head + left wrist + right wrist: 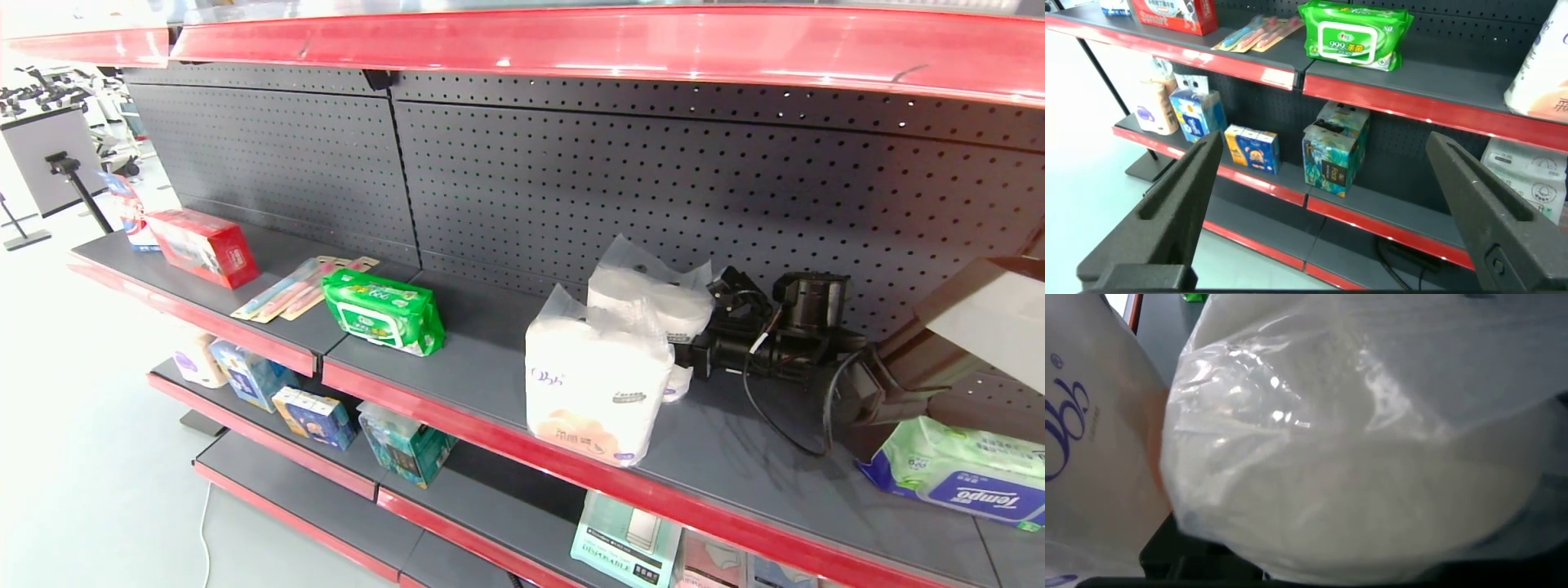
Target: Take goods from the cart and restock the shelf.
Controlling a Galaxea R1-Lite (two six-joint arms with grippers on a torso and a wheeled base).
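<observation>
A clear-wrapped pack of white tissue rolls [653, 294] rests on the dark middle shelf [482, 367], just behind a larger white tissue pack [592, 384]. My right gripper [692, 359] lies on the shelf against the roll pack's right side and is shut on it. The pack's plastic [1355, 457] presses close to the right wrist camera, with the larger pack [1078, 416] beside it. My left gripper [1323, 143] hangs open and holds nothing, in front of the lower shelves.
On the middle shelf stand a green wipes pack [384, 310], toothbrushes [294, 287], a red box [204, 245] and a blue-and-green wipes pack [963, 469]. My right arm [988, 310] juts in at the right. Boxed goods [1331, 151] line the lower shelf.
</observation>
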